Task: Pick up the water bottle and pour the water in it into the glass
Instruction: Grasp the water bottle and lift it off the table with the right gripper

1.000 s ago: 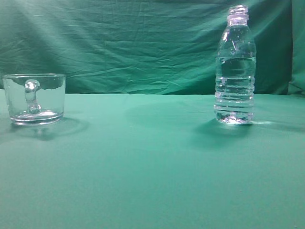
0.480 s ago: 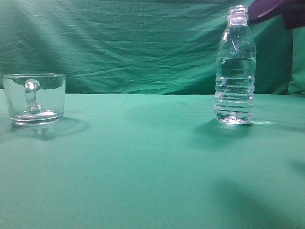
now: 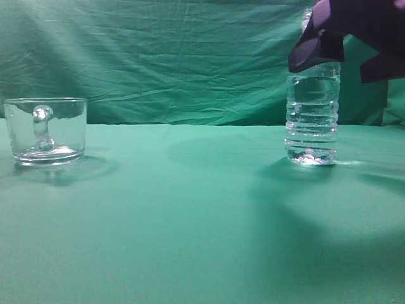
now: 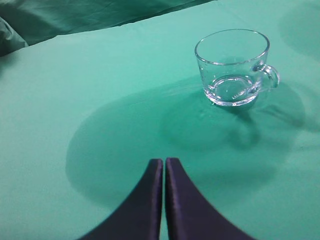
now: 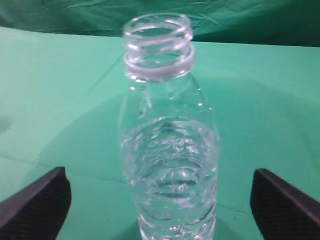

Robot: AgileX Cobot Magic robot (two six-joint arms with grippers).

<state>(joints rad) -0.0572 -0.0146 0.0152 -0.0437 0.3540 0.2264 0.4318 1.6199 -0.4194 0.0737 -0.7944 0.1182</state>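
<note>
The uncapped water bottle (image 3: 311, 120) stands upright on the green tabletop (image 3: 190, 209), well apart from the empty glass (image 3: 45, 131), with the right claw (image 5: 160, 200) spread wide just short of it, not touching, while the left claw (image 4: 164, 165) is pressed closed above the cloth.

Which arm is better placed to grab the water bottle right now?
Right. The right claw is open with the water bottle ahead of its fingers. The left claw is shut, over by the glass.
</note>
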